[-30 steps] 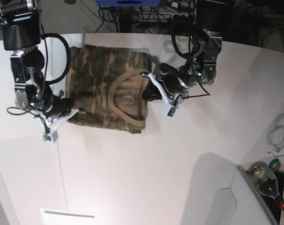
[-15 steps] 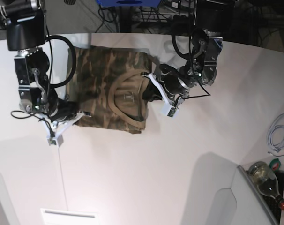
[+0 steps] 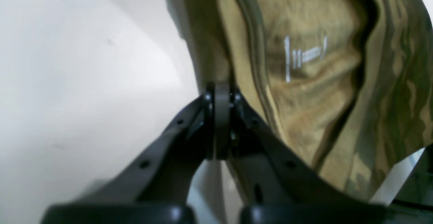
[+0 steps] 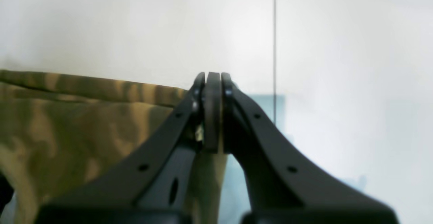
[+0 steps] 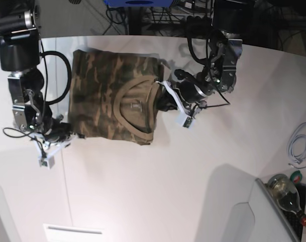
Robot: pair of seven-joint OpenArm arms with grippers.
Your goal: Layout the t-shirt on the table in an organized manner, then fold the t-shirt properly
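Compared with a second ago, the right gripper [image 5: 67, 135] has slid down and outward along the far-right corner of the soft camouflage-print cloth t-shirt in olive, brown and tan [image 5: 110, 98], drawing that corner flatter, while the left gripper [image 5: 163, 97] has barely shifted beside the tan ribbed neck band [image 5: 128, 96]. Taking the neck band as landmark: the shirt lies as a compact folded bundle on the smooth white tabletop [image 5: 158, 186], the body spreading away from the band toward the near-right corner, with the thin dark seam line [image 4: 274, 48] running just beyond the hem. In the left wrist view the left claw's jaws are pressed together at the shirt's edge beside the band, and cloth appears pinched between them. In the right wrist view the right claw's jaws are likewise closed, with a strip of hem seemingly caught at the corner farthest from the band. I judge the cloth light and limp: it will drape, wrinkle and drag rather than hold a shape, and the smooth table will let it slide freely. Good holds would be the doubled, firmer parts, namely the ribbed band, shoulder seams and hem corners, taken in pairs at matching distances from the band so a fold falls straight.
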